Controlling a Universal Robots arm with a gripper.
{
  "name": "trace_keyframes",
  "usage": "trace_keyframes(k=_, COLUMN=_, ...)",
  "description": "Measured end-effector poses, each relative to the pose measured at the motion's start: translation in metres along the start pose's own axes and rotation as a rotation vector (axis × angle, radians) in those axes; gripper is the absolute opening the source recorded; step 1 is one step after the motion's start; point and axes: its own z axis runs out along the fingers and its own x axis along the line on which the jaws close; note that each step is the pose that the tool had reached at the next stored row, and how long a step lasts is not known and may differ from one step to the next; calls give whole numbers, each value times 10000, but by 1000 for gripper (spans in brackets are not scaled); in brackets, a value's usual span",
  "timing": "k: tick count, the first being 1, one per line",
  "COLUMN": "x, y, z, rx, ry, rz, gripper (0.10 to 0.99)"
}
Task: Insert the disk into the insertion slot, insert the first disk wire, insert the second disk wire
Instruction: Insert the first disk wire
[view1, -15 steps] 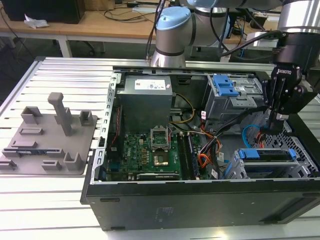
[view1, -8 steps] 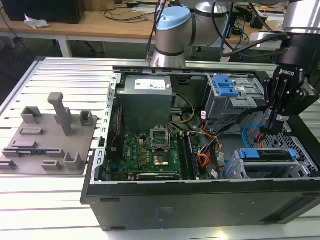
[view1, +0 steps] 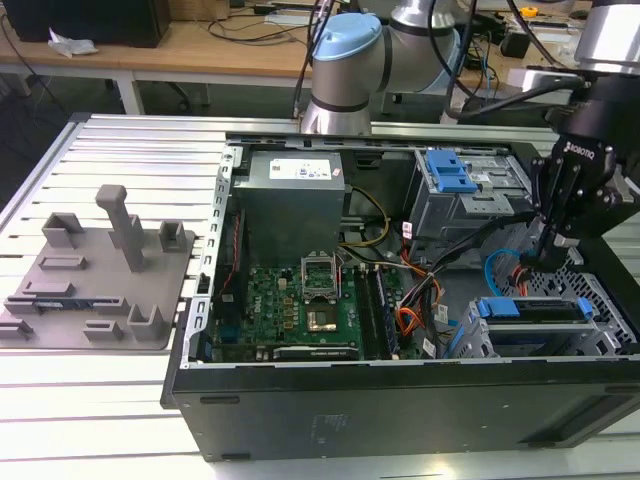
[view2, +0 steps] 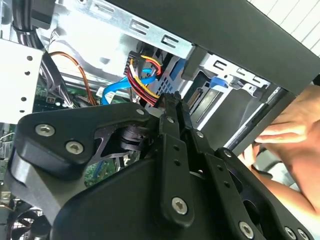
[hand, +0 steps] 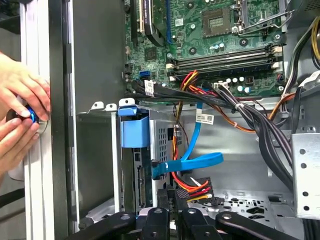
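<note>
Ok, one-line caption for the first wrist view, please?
The gripper shut on the first disk wire beside the disk seated in the insertion slot; a person's hands outside the case.

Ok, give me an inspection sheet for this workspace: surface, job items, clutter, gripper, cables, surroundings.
Surface: slotted aluminium table carrying an open computer case.
Job's things: the disk sits in the insertion slot.
Clutter: grey fixture plate at the exterior view's left.
Gripper: gripper shut on the plug end of the first disk wire, beside the disk.
Cables: the second disk wire loops near the disk; black cable bundle crosses the case.
Surroundings: a person's hands at the case's outer wall; workbenches behind.
</note>
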Motion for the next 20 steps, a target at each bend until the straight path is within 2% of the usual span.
trace_keyframes(k=2, x=23, y=-3, z=5, rx=-20, ry=-55, rz=44, gripper=165)
trace_keyframes(k=3, x=30, y=-7, z=8, rx=-29, ry=-110, rz=59, gripper=165)
trace_keyframes(k=5, x=42, y=-12, z=12, rx=-35, ry=-290, rz=65, gripper=165)
trace_keyframes(k=8, x=63, y=-18, z=19, rx=-11, ry=-851, rz=52, gripper=165)
trace_keyframes(k=9, x=74, y=-19, z=24, rx=-10, ry=-1135, rz=43, gripper=165)
trace_keyframes(k=10, x=89, y=-20, z=28, rx=-20, ry=-1307, rz=33, gripper=165)
trace_keyframes(k=11, x=121, y=-22, z=37, rx=-32, ry=-1521, rz=25, gripper=165)
trace_keyframes(k=14, x=172, y=-24, z=39, rx=-45, ry=-1728, rz=17, gripper=165)
trace_keyframes(k=20, x=325, y=-31, z=39, rx=-57, ry=-1939, rz=9, gripper=165)
